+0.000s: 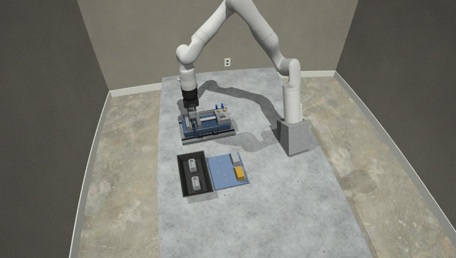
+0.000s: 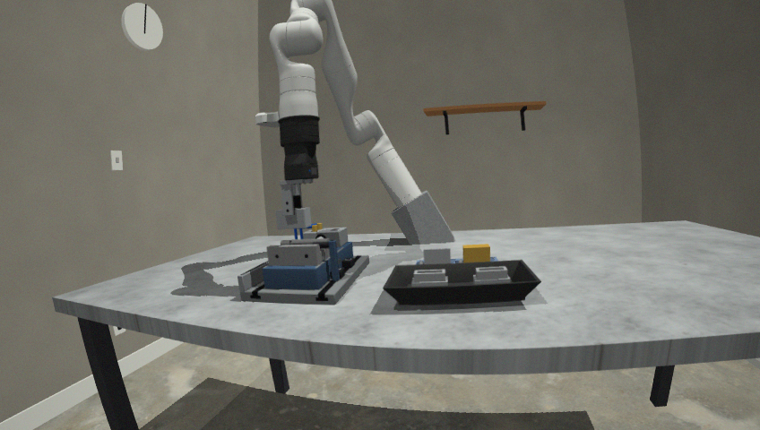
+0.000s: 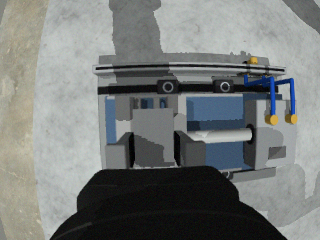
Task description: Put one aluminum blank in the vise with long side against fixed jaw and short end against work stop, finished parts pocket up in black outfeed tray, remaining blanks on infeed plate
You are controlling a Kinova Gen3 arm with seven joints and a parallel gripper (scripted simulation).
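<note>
My gripper is shut on a plain gray aluminum blank and holds it a little above the blue vise. In the wrist view the blank sits between my fingers, over the gap near the jaw with no hoses. The hosed jaw is at the other end, and a pale rod lies between the jaws. In the overhead view my gripper is over the left end of the vise. Two pocketed parts lie pocket up in the black tray.
A gray blank and a yellow brass blank lie on the blue pinned infeed plate, right of the tray. The arm's base pedestal stands at the table's right side. Blue hoses rise from the hosed jaw.
</note>
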